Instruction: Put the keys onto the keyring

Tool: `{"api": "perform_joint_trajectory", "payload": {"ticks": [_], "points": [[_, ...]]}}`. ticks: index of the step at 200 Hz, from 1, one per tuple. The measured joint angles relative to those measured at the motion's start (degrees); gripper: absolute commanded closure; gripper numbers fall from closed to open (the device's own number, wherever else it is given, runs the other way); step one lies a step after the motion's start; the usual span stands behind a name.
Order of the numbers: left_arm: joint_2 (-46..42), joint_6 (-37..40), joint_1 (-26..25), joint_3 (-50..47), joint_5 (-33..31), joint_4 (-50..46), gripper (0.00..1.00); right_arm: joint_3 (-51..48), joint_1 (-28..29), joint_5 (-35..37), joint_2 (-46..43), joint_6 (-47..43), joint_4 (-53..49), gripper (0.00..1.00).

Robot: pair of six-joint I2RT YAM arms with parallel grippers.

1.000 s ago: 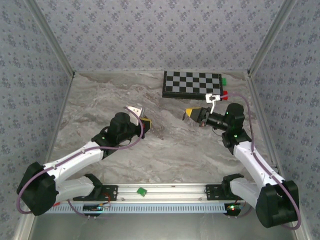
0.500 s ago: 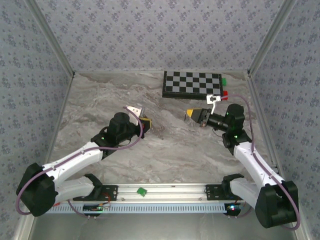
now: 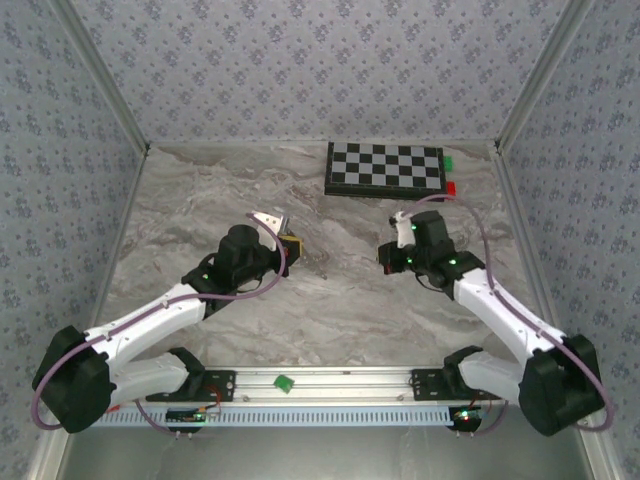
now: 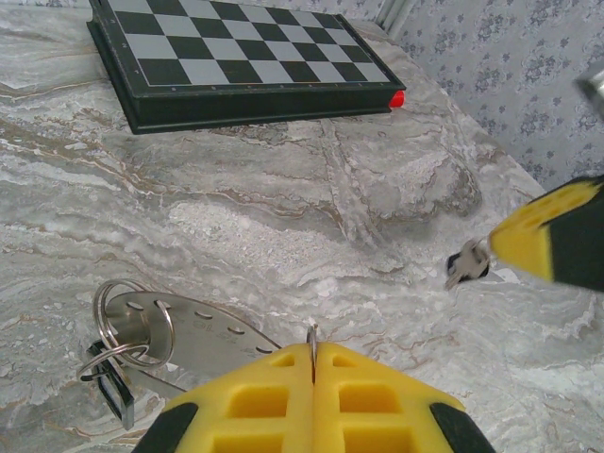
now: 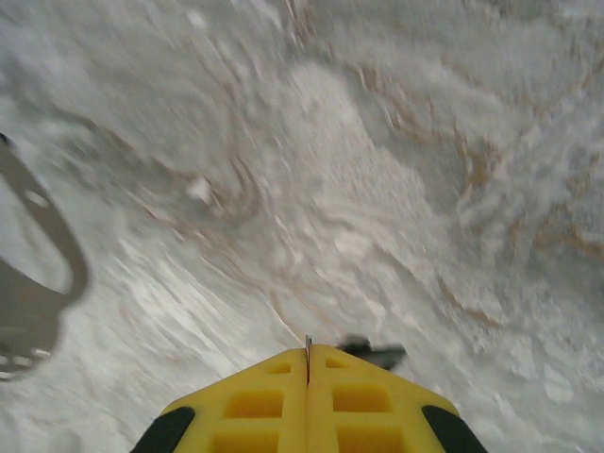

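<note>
Our left end effector (image 4: 312, 357) has its yellow padded fingers pressed together, with a thin silver edge pinched in the seam between them. That edge looks to be part of the keyring (image 4: 132, 326), a bunch of silver wire rings threaded through a flat, perforated silver metal tag, with a small dark rectangular link hanging from the rings. The tag runs right up under the fingertips. We cannot tell whether its far end rests on the surface.

Our right end effector (image 5: 308, 360) is pressed together as well. It pinches a small silver-grey key with a dark head (image 4: 468, 266), which juts out from its fingertips. The right wrist view is blurred, but the dark head shows just beside the tips.

The flat black-and-grey chessboard (image 3: 385, 167) lies at the far side of the grey marbled bench (image 3: 200, 200). Both end effectors are on its near side, the left one off its near left corner and the right one in front of its middle. The held key and the keyring are apart, with bare bench between them.

A small red block (image 4: 397, 98) touches the chessboard's near right corner, and a small green block (image 3: 449, 161) sits against its right edge, farther back. A small green piece (image 3: 283, 381) lies on the metal rail between the arm bases, well apart from the chessboard.
</note>
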Motion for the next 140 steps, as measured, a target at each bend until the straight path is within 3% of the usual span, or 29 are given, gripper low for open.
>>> {"api": "perform_joint_trajectory", "payload": {"ticks": [48,140], "points": [[0.0,0.0,0.0,0.0,0.0,0.0,1.0,1.92,5.53,7.89,10.12,-1.22,-4.57,1.0],[0.0,0.02,0.0,0.0,-0.02,-0.02,1.0,16.2,4.98,10.01,24.83,-3.69,-2.8,1.0]]}}
